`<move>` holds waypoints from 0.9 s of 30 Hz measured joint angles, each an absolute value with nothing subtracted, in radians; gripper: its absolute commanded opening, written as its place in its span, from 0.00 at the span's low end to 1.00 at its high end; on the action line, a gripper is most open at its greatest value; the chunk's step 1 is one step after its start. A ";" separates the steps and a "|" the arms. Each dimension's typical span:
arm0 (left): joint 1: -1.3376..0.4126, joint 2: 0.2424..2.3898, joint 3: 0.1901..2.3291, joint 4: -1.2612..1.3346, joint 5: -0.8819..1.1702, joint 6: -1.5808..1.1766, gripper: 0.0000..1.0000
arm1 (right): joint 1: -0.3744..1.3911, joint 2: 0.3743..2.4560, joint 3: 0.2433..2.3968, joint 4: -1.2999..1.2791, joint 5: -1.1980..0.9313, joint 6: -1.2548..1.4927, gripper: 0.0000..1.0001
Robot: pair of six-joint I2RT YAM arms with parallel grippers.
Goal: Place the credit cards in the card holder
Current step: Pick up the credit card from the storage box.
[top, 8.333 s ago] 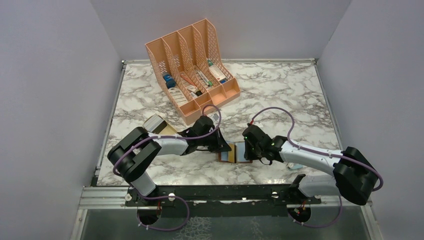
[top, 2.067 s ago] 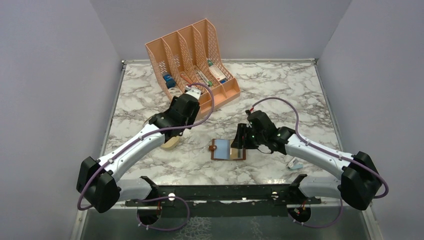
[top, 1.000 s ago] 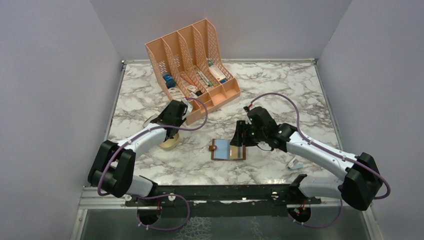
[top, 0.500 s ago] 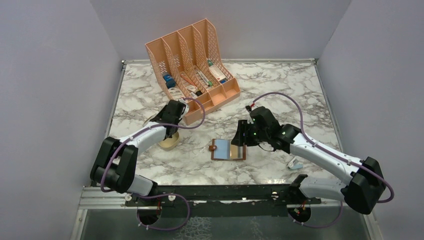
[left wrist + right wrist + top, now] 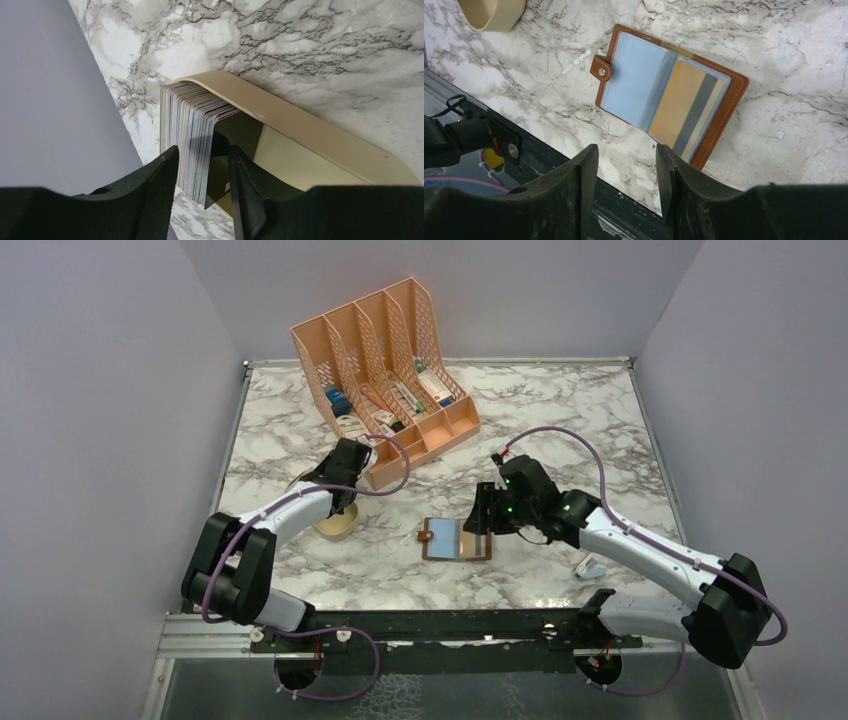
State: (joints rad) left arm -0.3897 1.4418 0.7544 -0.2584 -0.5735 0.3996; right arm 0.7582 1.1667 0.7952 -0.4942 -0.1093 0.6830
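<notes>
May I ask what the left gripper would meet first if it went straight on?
Most likely the credit cards standing on edge in the tan tray; the left gripper points straight at them.

**Top view:** fixed and high at the 6 o'clock edge, looking forward and down over the whole table (image 5: 560, 420).
**Left wrist view:** very close on the tan tray (image 5: 320, 135).
**Right wrist view:** near, looking down on the card holder (image 5: 666, 97). The tray sits at its 11 o'clock and is shared by all three views.
</notes>
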 measured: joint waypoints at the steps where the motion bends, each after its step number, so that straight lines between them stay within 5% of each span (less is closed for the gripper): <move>1: -0.390 1.442 0.760 -0.262 -0.574 0.400 0.42 | 0.758 1.167 0.795 -0.494 -0.109 0.683 0.46; 27: -0.390 1.442 0.780 -0.299 -0.557 0.403 0.18 | 0.758 1.167 0.795 -0.493 -0.109 0.683 0.46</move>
State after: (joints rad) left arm -0.3901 1.4418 0.7803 -0.2989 -0.5568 0.4026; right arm 0.7582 1.1667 0.7952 -0.4931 -0.1093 0.6834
